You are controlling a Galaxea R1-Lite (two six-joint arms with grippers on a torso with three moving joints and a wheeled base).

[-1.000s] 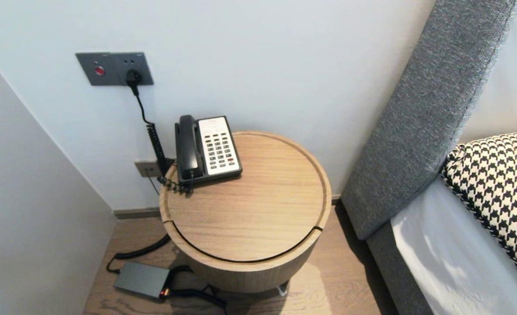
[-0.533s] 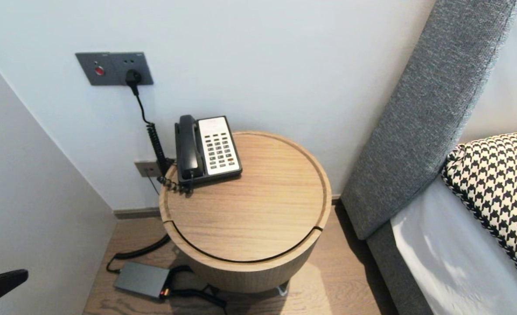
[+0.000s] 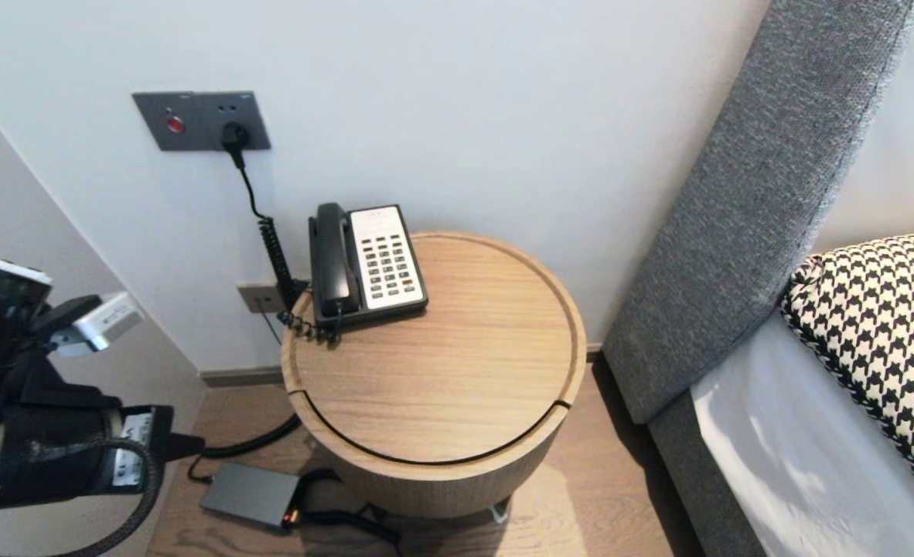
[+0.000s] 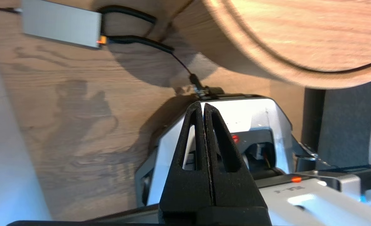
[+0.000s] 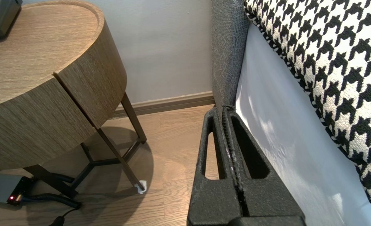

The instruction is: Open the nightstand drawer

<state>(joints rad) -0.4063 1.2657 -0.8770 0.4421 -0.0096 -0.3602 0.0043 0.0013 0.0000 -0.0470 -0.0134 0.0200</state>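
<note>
Matt wood-grain table (image 3: 441,387), glossy plastic telephone (image 3: 368,263), rough grey cloth headboard (image 3: 735,232).

Telephone (image 3: 366,263) on table (image 3: 457,387) — rear-left edge

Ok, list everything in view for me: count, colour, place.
side table: one, light wood, round, by the wall
telephone: one, black, white keypad, table's back left
socket panel: one, dark grey, on the wall
coiled cord: one, black, hanging from its plug
power adapter: one, grey, floor left of table
headboard: one, grey, right
pillow: one, black-and-white houndstooth, on the bed
left gripper: one, black, shut, low over the floor left of table
right gripper: one, black, shut, in front of the gap between table and bed
</note>
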